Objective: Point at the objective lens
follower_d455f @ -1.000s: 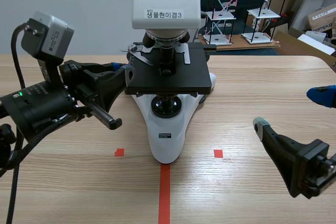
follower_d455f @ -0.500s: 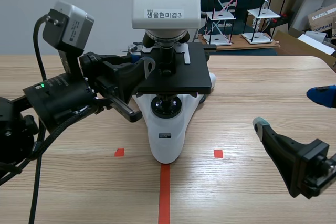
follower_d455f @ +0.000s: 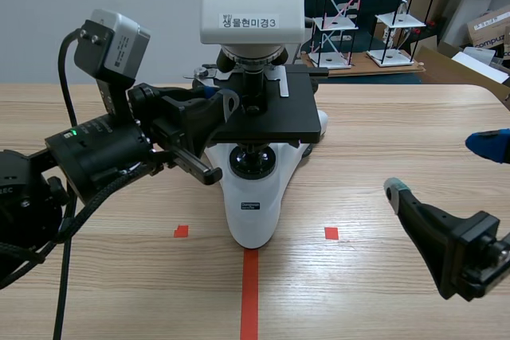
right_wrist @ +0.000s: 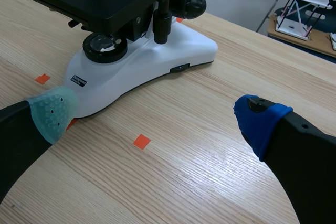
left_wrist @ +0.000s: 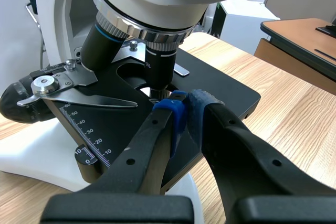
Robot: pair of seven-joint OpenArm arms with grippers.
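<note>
A white microscope [follower_d455f: 253, 197] stands mid-table with a black stage [follower_d455f: 263, 121]. Its black objective lens [left_wrist: 160, 65] hangs from the nosepiece over the stage opening; in the scene view the objective lens [follower_d455f: 253, 84] shows under the white head. My left gripper [left_wrist: 184, 109] is shut, its blue pads [left_wrist: 176, 113] pressed together just left of the lens tip, at about its height, over the stage [left_wrist: 210, 85]. In the scene view the left gripper [follower_d455f: 225, 103] sits at the stage's left edge. My right gripper [right_wrist: 157, 114] stands open over bare table, right of the microscope base [right_wrist: 152, 61].
A second, wider objective [left_wrist: 105, 45] sits beside the pointed one. Stage clips [left_wrist: 79, 98] and a scale lie on the stage. Wire racks [follower_d455f: 366, 13] and boxes stand behind the table. Orange tape marks [follower_d455f: 250, 292] lie in front of the microscope.
My left arm has risen and moved right, bringing its shut gripper from left of the stage up to the stage edge near the lens. The right arm has stayed still.
</note>
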